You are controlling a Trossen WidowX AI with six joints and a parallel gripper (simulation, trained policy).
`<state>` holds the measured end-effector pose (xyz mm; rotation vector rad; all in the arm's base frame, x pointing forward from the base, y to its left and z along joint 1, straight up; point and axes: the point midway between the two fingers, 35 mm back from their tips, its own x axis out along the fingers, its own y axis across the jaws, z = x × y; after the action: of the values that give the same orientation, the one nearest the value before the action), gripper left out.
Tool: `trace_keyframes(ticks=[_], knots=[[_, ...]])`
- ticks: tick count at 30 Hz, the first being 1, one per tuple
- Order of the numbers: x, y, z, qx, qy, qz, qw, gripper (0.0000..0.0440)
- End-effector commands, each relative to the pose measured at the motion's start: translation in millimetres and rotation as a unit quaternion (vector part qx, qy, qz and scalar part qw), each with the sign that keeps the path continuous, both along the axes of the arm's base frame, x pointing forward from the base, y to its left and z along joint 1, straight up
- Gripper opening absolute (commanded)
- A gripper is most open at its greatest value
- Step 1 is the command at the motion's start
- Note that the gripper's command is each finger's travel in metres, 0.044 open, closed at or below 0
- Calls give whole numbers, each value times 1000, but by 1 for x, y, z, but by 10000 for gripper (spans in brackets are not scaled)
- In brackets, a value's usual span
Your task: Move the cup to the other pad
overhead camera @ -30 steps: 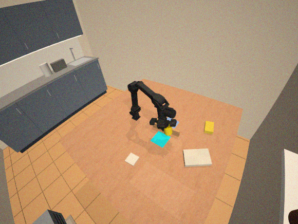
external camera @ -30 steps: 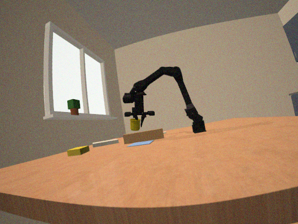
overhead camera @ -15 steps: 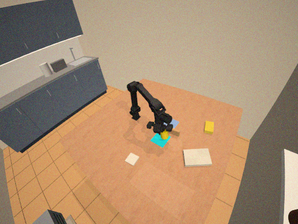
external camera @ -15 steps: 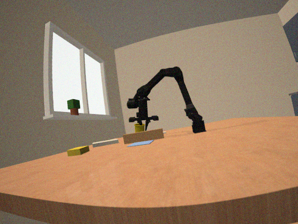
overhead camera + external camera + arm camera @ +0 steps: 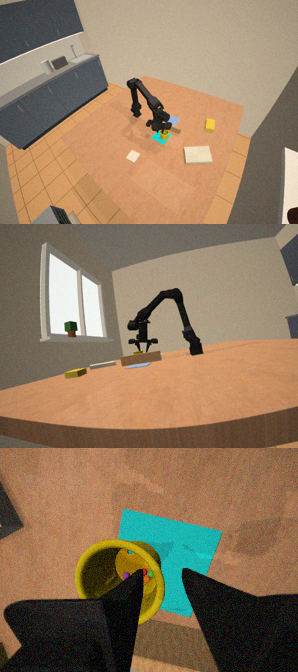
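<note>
- My gripper [image 5: 160, 132] [image 5: 143, 351] [image 5: 162, 573] is partly spread, fingers apart with a gap between them, and I can't see it pinching anything. One fingertip is over the cup's mouth, the other is outside it, so the rim runs between them.
- The cup [image 5: 164, 137] [image 5: 137, 352] [image 5: 82, 575] is on the cyan pad [image 5: 156, 137] [image 5: 190, 543], upright as far as I can tell, off toward one side of it. A few marbles [image 5: 164, 133] [image 5: 146, 579] are showing inside, and I don't spot any outside.
- The wooden block [image 5: 175, 130] [image 5: 141, 358] [image 5: 165, 638] is between that and the blue pad [image 5: 174, 120] [image 5: 138, 365], which has no cup on it. If cyan is the target, I'd call the move and set-down basically done, and letting go looks done too. What's left IMO is lifting straight up, since that inside finger could snag the rim and tip it.
- Hard to make out: the block hides the cup's base in the exterior view, my finger covers some of its inside in the wrist view, so no honest marble count, and the arm [image 5: 147, 95] [image 5: 156, 301] cuts off part of the blue pad from above.

A second earlier, the yellow cup [image 5: 164, 136] [image 5: 137, 352] [image 5: 85, 574] hung in the air beside the turquoise pad [image 5: 157, 137] [image 5: 190, 543], near the wooden block [image 5: 176, 130] [image 5: 141, 358]. Half a second later it had moved over the pad and dropped lower. Since then it had sunk further: the side view, which had shown much of its yellow side, now showed only its rim area above the block. The black gripper [image 5: 163, 132] [image 5: 143, 351] [image 5: 162, 573] had shifted across with it and come down. From above, coloured marbles [image 5: 164, 133] [image 5: 146, 576] had come into sight inside the cup.
</note>
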<state>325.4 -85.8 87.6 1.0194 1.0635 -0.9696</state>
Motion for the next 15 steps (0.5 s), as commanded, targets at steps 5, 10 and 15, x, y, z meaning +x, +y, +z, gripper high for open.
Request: trace_keyframes(ticks=[5,10,15], knots=[[-5,1,15,12,-22,-8,1000,200],[-9,0,30,18,-38,-16,999,225],[-12,-3,49,19,-58,-23,998,262]])
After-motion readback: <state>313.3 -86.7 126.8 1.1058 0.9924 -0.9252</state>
